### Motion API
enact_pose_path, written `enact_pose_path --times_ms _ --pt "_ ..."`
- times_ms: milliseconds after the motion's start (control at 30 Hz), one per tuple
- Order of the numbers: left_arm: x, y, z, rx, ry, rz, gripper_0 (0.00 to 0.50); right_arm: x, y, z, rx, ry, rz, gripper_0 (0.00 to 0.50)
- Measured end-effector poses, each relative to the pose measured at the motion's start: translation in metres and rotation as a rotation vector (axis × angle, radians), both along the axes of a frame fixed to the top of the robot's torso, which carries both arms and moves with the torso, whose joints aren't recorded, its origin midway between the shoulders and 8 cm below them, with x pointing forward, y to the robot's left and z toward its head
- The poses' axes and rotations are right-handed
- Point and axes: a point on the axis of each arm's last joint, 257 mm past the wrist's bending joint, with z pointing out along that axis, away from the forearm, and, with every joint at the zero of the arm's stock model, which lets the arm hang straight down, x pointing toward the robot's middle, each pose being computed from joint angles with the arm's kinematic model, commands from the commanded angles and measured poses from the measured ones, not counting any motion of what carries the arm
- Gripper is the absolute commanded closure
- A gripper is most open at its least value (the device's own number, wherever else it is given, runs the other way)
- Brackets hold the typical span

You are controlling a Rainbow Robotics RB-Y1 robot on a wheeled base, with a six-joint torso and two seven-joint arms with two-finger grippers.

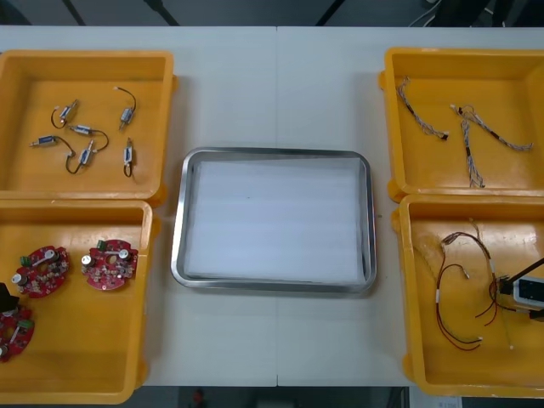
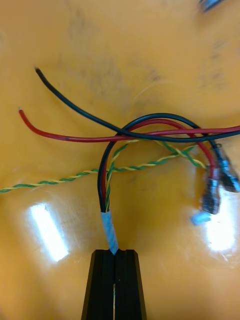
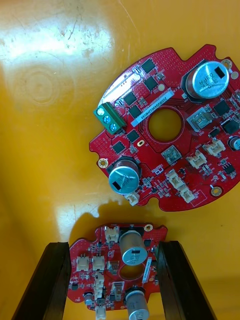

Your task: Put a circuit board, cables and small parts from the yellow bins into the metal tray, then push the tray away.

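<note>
My left gripper [image 3: 112,245] is low in the near left yellow bin [image 1: 146,297]. Its fingers [image 3: 42,280] stand wide, one at each side of a small red circuit board [image 3: 117,270], and they are still above this board, which lies on the bin floor. A second board [image 3: 165,130] lies on the bin floor just beyond the first one.

My right gripper [image 2: 115,252] is in the near right yellow bin [image 1: 406,297]. It is closed narrow on the taped end of a cable bundle [image 2: 110,230] with red, black and twisted yellow-green wires, which spread over the bin floor.

The metal tray [image 1: 180,221] stands between the bins, white inside. Small metal parts [image 1: 85,132] lie in the far left bin.
</note>
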Motion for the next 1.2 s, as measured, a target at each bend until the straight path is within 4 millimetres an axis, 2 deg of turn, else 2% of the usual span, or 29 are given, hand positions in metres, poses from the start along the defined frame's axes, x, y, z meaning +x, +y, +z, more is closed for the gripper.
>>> enact_pose_path --times_ms 400,533,867,1067,1200 --pt "-0.003 0.003 -0.005 0.015 0.004 0.002 0.0 0.007 0.006 0.053 0.131 0.005 -0.062 0.5" --pt "-0.004 0.003 -0.008 0.025 0.007 -0.004 0.0 0.002 0.01 0.067 0.169 0.031 -0.065 0.5" --pt "-0.004 0.004 -0.013 0.038 -0.003 0.0 0.0 -0.009 0.006 0.105 0.168 0.103 -0.049 0.5" --pt "-0.005 0.0 -0.018 0.04 0.0 -0.011 0.0 -0.009 0.019 0.129 0.145 0.105 -0.003 0.5" --pt "-0.004 -0.004 -0.022 0.042 -0.009 -0.025 0.0 -0.013 0.029 0.144 0.138 0.111 -0.08 0.5"
